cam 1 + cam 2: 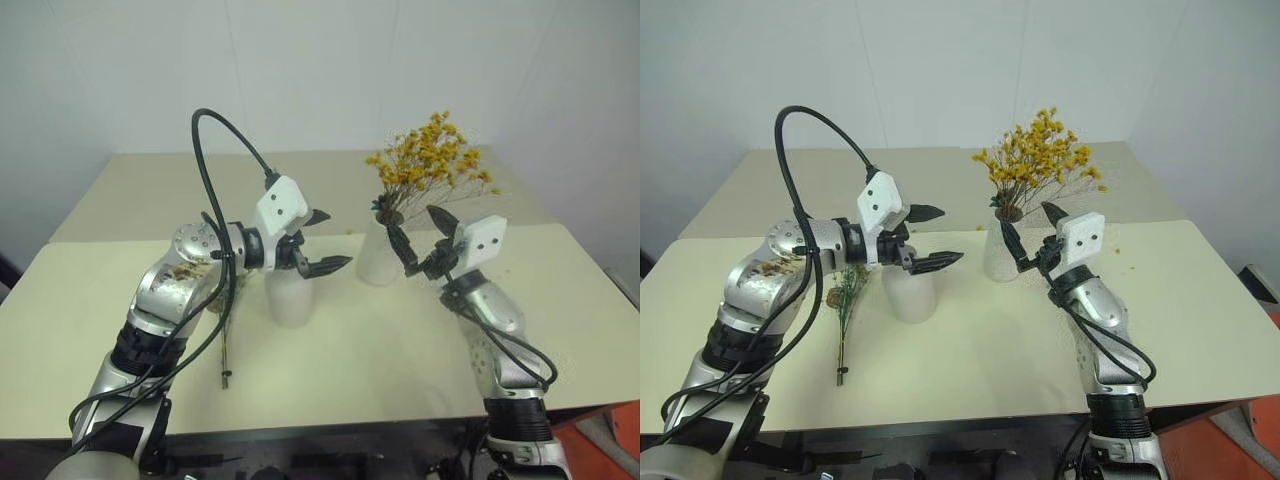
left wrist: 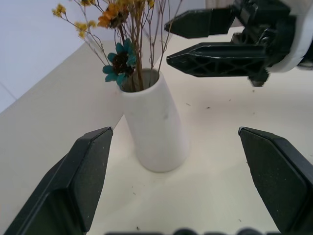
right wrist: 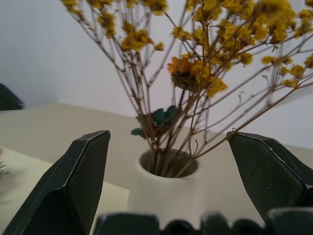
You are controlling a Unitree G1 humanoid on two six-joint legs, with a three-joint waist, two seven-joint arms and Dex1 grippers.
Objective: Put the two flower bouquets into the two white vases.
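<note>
Plainly, the taller vase (image 2: 155, 127) bears unmarked white ceramic.

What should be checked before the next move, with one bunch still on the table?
1. Yellow bunch stands in the vase: ok.
2. Right end effector open and free of the stems: ok.
3. Left end effector open, empty: ok.
4. Green sprig in a vase: not ok, it lies on the table.
5. Second vase upright: ok.
6. Second vase's mouth clear: cannot tell.
</note>
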